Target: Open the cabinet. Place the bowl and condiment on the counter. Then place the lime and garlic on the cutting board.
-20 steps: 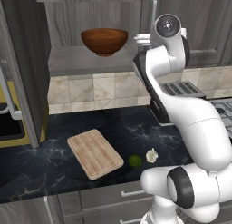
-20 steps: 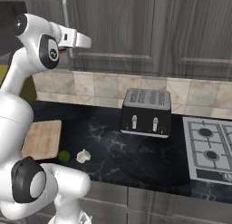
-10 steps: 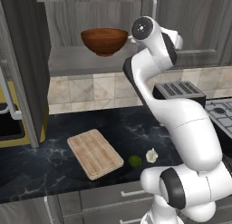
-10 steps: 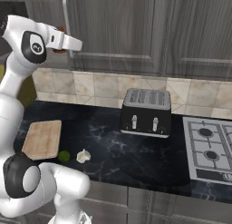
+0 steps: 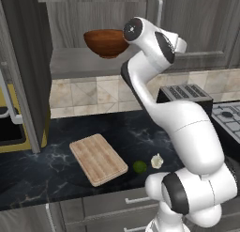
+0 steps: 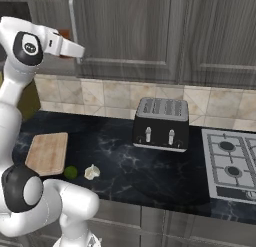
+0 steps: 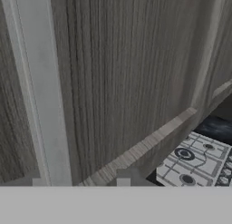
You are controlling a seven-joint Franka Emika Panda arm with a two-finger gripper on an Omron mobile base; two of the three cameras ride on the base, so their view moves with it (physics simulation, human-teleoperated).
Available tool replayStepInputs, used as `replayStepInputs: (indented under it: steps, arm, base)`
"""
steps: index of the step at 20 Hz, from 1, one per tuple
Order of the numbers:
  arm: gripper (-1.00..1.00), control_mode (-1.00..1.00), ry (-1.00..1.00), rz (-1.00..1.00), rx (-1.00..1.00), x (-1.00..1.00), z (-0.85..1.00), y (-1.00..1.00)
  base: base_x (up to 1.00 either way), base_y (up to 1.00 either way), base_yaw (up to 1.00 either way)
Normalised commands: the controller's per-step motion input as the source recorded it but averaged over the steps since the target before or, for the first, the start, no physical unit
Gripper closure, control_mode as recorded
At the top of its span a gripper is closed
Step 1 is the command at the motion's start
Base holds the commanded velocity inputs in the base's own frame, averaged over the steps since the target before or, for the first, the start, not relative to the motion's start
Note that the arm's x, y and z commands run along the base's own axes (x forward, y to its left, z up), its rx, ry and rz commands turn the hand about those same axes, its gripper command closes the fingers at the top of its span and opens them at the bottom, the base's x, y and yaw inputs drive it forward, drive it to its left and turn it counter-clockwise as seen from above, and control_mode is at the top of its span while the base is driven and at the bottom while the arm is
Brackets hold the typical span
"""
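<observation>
Two things of the task lie within reach of judgement here: the bowl (image 5: pixel 107 42) and the open cabinet (image 5: pixel 29 66) that holds it. The bowl stands upright on the cabinet's shelf, above the counter (image 5: pixel 42 177), with the arm's upper joint just beside its right rim in the left base view.

The gripper (image 7: pixel 80 182) faces a closed wood-grain door beside a long silver handle (image 7: pixel 45 105), and the stove (image 7: pixel 195 159) shows low at one corner. Its tips stand somewhat apart, and I can make out nothing pinched between them.

The bowl looks like glossy turned wood: stiff, probably light for its width, and likely slick on its curved outside. Too wide to span, it is best taken at the rim, one finger inside and one outside, then lifted level so that it does not swing or slip.

On the counter, the lime (image 5: pixel 139 166) and garlic (image 5: pixel 157 160) sit close together just off the cutting board (image 5: pixel 98 159). Both are small and round, so they may roll under a poorly centred grip.
</observation>
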Motion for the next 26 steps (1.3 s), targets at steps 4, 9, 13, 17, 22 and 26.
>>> replayStepInputs:
  steps: [4, 9, 13, 17, 22, 26]
  arm:
    - [1.0, -1.0, 0.0, -0.12, 0.0, -0.36, -0.21, -1.0]
    - [1.0, -1.0, 0.0, -0.08, 0.0, -0.52, -0.19, -1.0]
    - [1.0, -1.0, 0.0, -0.05, 0.0, -0.48, -0.21, -1.0]
    - [1.0, -1.0, 0.0, -0.01, 0.03, -0.45, -0.19, -1.0]
    - [1.0, -1.0, 0.0, 0.0, 0.07, -0.43, -0.16, -1.0]
    - [1.0, -1.0, 0.03, -0.01, 0.07, -0.49, -0.1, -1.0]
  base:
    - [0.0, 0.0, 0.0]
    - [0.0, 0.0, 0.0]
    - [0.0, 0.0, 0.0]
    - [0.0, 0.0, 0.0]
    - [0.0, 0.0, 0.0]
    - [0.0, 0.0, 0.0]
